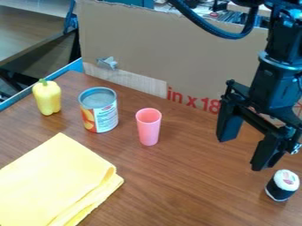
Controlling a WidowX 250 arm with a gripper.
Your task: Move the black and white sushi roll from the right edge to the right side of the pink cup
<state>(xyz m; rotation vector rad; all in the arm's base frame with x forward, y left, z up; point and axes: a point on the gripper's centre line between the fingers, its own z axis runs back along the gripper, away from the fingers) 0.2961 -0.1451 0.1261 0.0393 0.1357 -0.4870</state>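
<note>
The brown wooden surface [183, 185] spans most of the view, its far left side bordered by a blue edge [22, 96]. A tall cardboard panel [177, 48] stands along the back, walling off that side behind the gripper [242, 153], which hangs at the right with its jaws released and spread wide. A folded yellow cloth [56, 181] covers the near left. Behind it stand an upright can [99, 110], a yellow pepper [47, 98] to the can's left and a pink cup [149, 128] to its right; wood stretches from the cup to below the gripper. The smallest thing, a black-and-white roll [282, 185], sits at the right, just below the gripper and near the view's right edge.
</note>
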